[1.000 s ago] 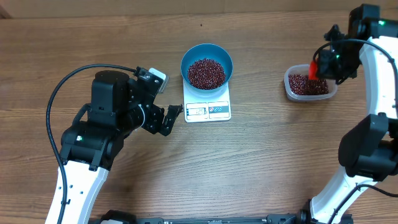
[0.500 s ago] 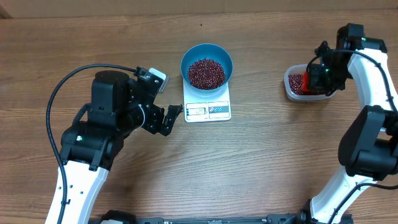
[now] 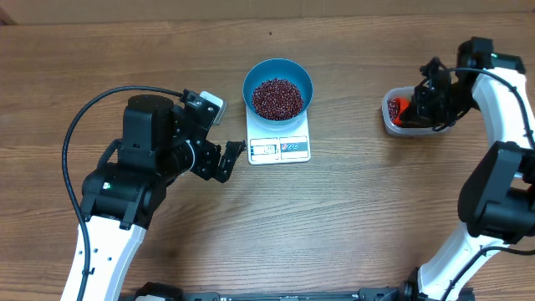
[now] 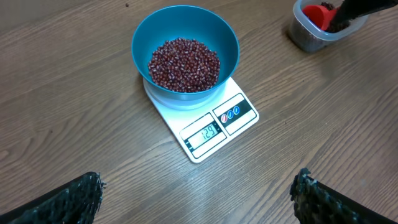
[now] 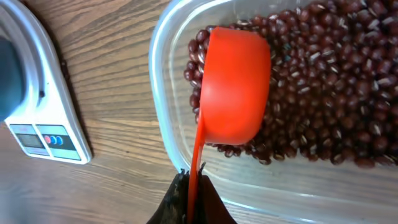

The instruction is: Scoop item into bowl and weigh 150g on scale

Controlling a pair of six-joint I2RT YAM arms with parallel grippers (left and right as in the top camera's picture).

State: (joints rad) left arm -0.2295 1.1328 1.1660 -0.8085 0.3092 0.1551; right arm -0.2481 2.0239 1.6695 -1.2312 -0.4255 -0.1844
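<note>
On the white scale [image 3: 279, 149], mid-table, sits the blue bowl [image 3: 278, 67] holding a heap of dark red beans [image 3: 278, 99]. The display reads 129 in the left wrist view. Left gripper [image 3: 227, 159] hovers just left of the scale, jaws wide apart, holding nothing. Right gripper [image 5: 194, 190] is pinched tight on the handle of an orange-red scoop [image 5: 233, 87]. The scoop's cup lies on more beans inside the clear tub [image 5: 163, 124], well right of the scale. Wood table [image 3: 351, 217] underneath.

The right pincer [image 5: 193, 194] seemingly lowered its scoop [image 5: 235, 87] into the tub [image 5: 161, 115].
</note>
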